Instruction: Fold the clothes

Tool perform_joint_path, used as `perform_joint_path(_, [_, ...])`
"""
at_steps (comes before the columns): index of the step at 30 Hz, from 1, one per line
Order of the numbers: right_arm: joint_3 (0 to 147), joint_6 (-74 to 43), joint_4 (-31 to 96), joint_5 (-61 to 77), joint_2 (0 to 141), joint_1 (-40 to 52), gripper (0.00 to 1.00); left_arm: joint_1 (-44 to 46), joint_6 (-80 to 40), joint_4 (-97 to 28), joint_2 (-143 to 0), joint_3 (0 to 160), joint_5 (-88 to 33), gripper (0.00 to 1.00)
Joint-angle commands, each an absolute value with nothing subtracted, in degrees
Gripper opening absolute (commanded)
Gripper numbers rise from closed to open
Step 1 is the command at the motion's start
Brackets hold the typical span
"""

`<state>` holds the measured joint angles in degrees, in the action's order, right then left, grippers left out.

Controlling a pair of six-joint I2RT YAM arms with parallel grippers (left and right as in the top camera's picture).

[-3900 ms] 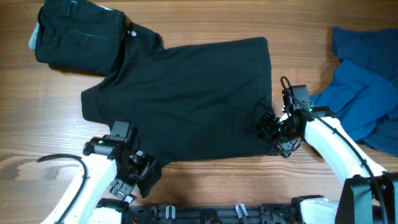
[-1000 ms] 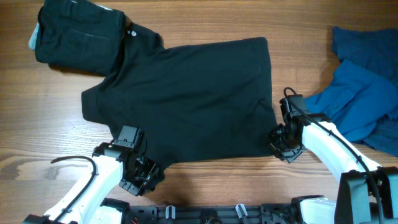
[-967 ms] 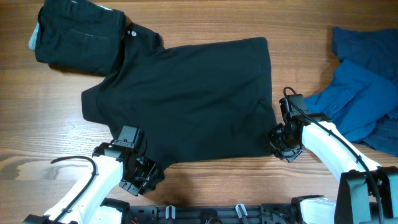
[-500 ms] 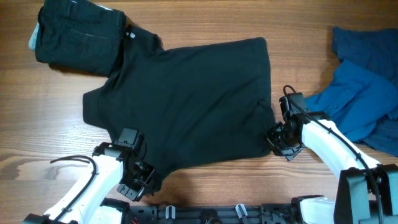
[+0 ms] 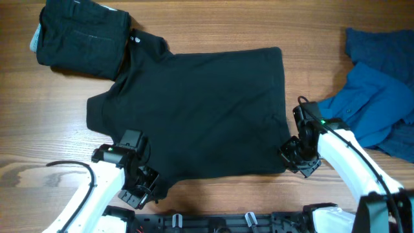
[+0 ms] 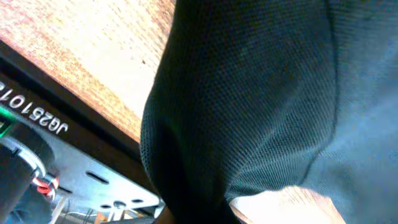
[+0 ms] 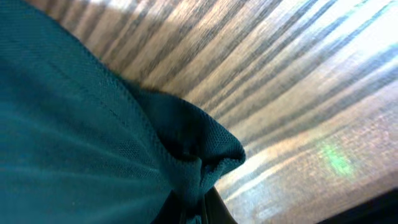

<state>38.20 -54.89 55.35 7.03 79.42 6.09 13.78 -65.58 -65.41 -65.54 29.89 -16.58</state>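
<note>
In the wrist views only, black shirt (image 5: 200,110) hem pinched tight in left gripper (image 5: 146,188), right gripper (image 5: 292,154).

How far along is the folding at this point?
Done: one dark garment sits folded at top left. In hand: the black shirt lies spread flat, unfolded, with the left gripper and right gripper apparently pinching its two near corners; the right wrist view shows cloth bunched into a pinch. Left: folding this shirt, then the crumpled blue garment at the right.
</note>
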Motion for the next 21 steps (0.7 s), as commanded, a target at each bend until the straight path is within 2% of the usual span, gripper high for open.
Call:
perform_joint_path(1, [39.7, -54.41, 57.41, 5.98, 75.5, 6.04, 0.04, 14.04, -64.73, -68.34, -62.5, 32.99, -15.46, 0.04])
perform_joint_path(6, [39.81, -54.68, 58.7, 6.0, 71.4, 6.04, 0.04, 14.04, -64.75, -72.9, -59.02, 37.23, -9.72, 0.04])
perform_joint_path(21, [39.81, -54.08, 56.01, 6.0, 70.87, 6.04, 0.04, 14.02, -64.73, -61.14, -58.46, 37.54, -5.23, 0.04])
